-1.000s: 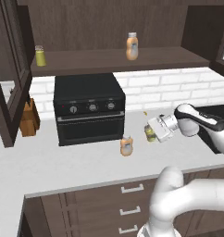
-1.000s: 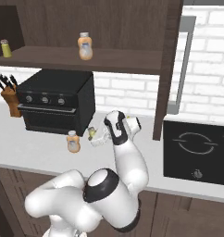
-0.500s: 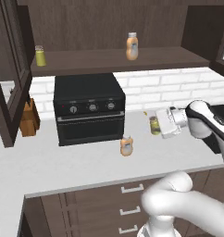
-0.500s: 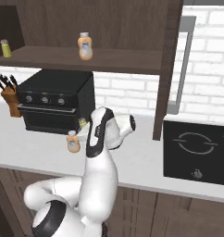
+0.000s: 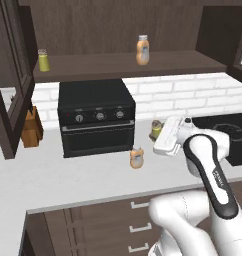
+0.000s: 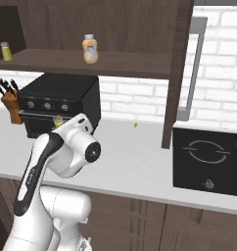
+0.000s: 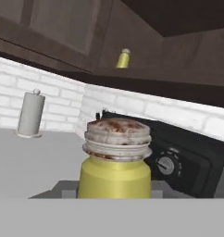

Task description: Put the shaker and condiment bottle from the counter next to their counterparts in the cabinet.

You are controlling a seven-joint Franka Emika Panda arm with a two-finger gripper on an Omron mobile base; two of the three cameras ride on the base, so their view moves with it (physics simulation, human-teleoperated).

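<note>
Gripper (image 7: 115,192) closed tight around the yellow-green shaker (image 7: 115,163).

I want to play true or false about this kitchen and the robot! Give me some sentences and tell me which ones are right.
1. The gripper is shut on the shaker. True.
2. The orange bottle on the counter stands in front of the black oven. True.
3. The cabinet shelf holds three bottles. False: it holds two things, a yellow-green shaker at the left and an orange bottle further right.
4. The knife block stands right of the oven. False: it stands left of the oven.
5. The shaker in the gripper has a yellow-green body and a pale cap. True.
</note>
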